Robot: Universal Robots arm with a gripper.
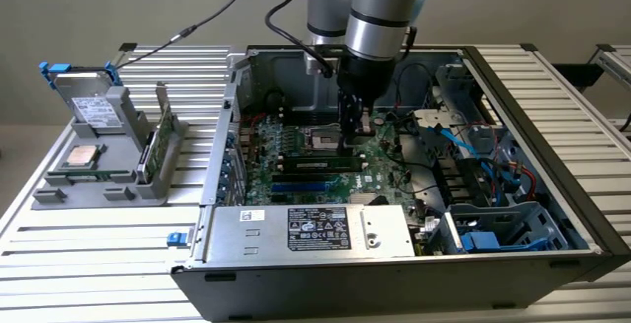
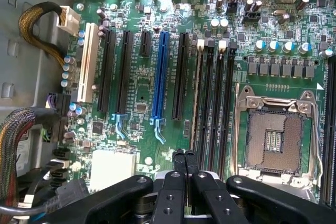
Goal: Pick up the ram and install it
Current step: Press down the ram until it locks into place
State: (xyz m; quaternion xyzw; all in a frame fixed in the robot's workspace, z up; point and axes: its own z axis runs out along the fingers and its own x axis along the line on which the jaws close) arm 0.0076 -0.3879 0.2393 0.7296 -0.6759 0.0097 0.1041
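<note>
Gripper, fingers pressed together, empty, at one end of the ram in its slot: keep your push vertical and centred on its edge.

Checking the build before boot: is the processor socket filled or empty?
Empty. The wrist view shows the processor socket with bare contacts inside its metal frame, no chip seated.

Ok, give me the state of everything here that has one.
Ram: slotted in, upright.
Gripper: shut, holding nothing, by the ram's end.
Socket: empty.
Blue slot: empty.
Case: open, lying on its side.
Processor: in the holder, outside the case.
</note>
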